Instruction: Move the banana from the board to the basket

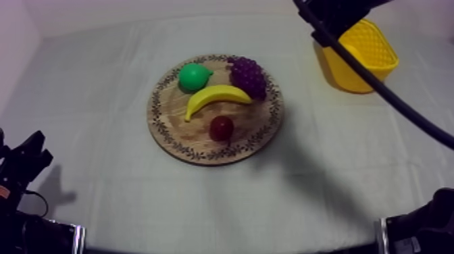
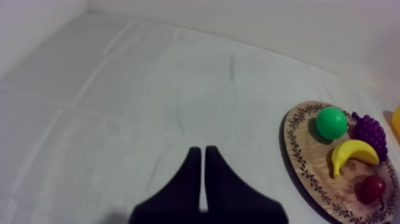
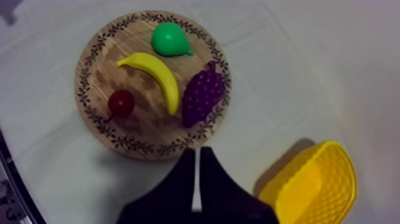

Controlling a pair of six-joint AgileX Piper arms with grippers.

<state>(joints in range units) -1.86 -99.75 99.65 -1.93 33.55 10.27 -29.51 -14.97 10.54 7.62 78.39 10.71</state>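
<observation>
Cloth-covered table (image 1: 101, 101) bears wooden board (image 1: 192, 135) holding banana (image 1: 216, 96), yellow basket (image 1: 341, 75) apart.

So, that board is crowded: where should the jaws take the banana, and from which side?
Probably its middle, from above, jaws across the banana: it lies flat, with bare wooden board either side there, while the grapes crowd one end.

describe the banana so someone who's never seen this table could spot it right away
In the middle of the cloth-covered table sits a round wooden board with a patterned rim. The banana lies across its centre, between the pear and grapes on one side and the small red fruit on the other. It is the only long, curved, yellow fruit there.
</observation>
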